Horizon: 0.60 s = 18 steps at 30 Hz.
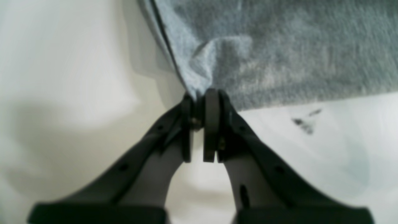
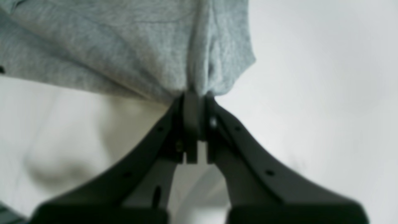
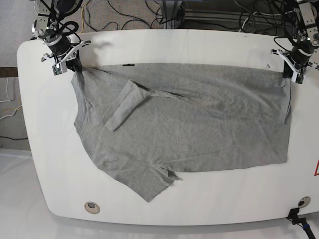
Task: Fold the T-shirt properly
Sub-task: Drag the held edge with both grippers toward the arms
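Both claws clenched on grey cotton T-shirt (image 3: 199, 124): left gripper (image 1: 200, 96) and right gripper (image 2: 194, 93), corners lifted off white table (image 3: 149, 42).

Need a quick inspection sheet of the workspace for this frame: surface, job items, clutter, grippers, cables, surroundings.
Surface: white table with rounded corners; small dark mark near its far edge.
Job's things: grey T-shirt lying spread out, wrinkled, one sleeve folded onto the body, the other sleeve flat toward the near edge.
Clutter: nothing seen.
Grippers: left gripper shut on a T-shirt corner; right gripper shut on the opposite far corner, cloth bunched at the tips.
Cables: black cables on the floor beyond the table; a cable at the near corner.
Surroundings: grey floor, metal frame behind the table.
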Each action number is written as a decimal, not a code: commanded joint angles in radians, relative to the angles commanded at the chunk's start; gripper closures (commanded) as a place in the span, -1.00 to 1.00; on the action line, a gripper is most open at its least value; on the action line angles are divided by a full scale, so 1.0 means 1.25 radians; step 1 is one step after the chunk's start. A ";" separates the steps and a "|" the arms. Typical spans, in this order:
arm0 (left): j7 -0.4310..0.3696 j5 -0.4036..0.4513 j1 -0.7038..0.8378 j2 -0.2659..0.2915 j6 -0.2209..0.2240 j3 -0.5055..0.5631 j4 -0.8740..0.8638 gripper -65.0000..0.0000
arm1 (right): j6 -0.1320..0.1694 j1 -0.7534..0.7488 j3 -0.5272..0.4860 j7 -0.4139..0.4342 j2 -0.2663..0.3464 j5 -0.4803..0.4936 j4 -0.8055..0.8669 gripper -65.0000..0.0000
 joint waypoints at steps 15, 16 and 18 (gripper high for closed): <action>0.001 -0.002 0.131 0.050 0.000 -0.045 0.080 1.00 | 0.000 -0.097 0.005 0.000 -0.001 0.000 0.039 1.00; 0.001 -0.002 0.131 0.049 0.000 -0.045 0.080 1.00 | 0.000 -0.097 0.005 0.000 -0.001 0.000 0.039 1.00; 0.001 -0.002 0.129 0.048 0.000 -0.043 0.080 1.00 | 0.000 -0.096 0.005 0.000 -0.001 0.000 0.039 1.00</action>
